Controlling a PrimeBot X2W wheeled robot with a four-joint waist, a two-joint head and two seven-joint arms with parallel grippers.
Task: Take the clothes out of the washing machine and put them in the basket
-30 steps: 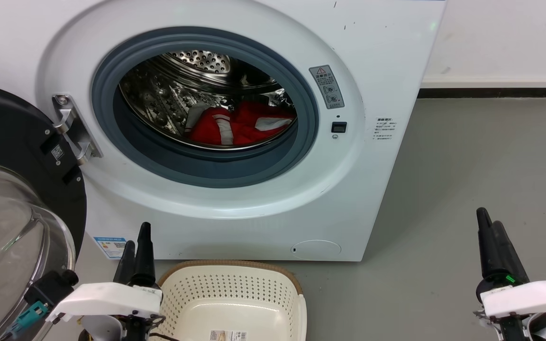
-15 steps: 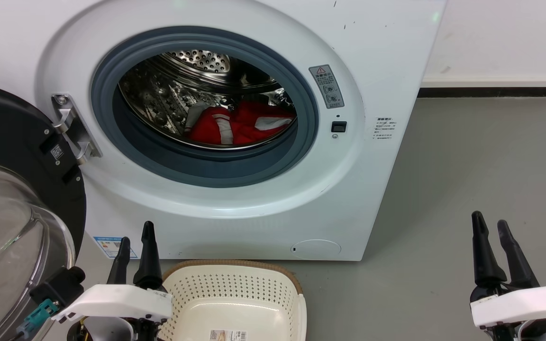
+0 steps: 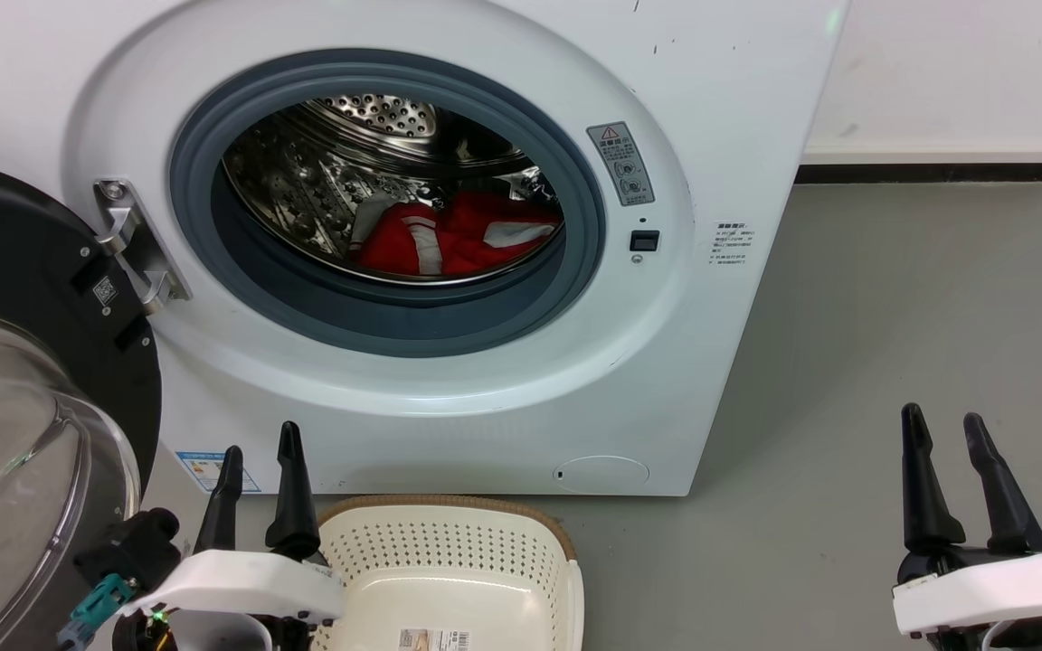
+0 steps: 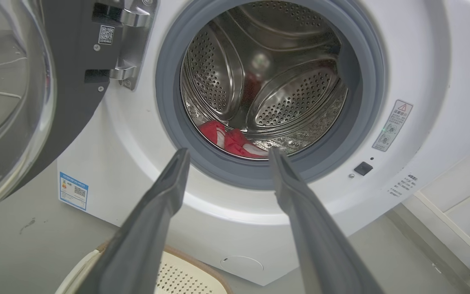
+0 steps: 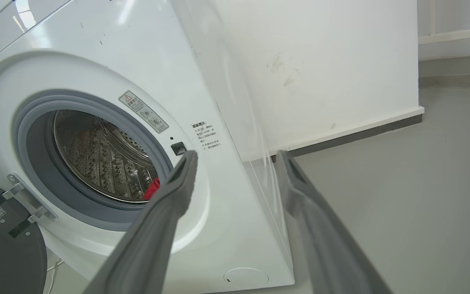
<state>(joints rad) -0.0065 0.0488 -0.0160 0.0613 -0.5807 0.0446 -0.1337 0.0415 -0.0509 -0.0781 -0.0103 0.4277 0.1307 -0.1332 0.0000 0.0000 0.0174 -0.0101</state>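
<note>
**Grippers spread, clothes not yet reached**

The clothes lay low in the drum of the washing machine, behind the grey rubber ring. The basket stood empty on the floor just before the machine.

The left gripper hung beside the basket and the right gripper well off to the side. Both had their fingers apart and held nothing.

A low reach could have caught a finger on the ring's lip, and a shallow pinch might have lifted one fold only and let the rest drag on the ring. The open door crowded the left arm. How much cloth lay hidden below the lip was hard to judge.

A second before, both pairs of fingers had been apart too, and since then both had stayed so. The clothes had not moved.
</note>
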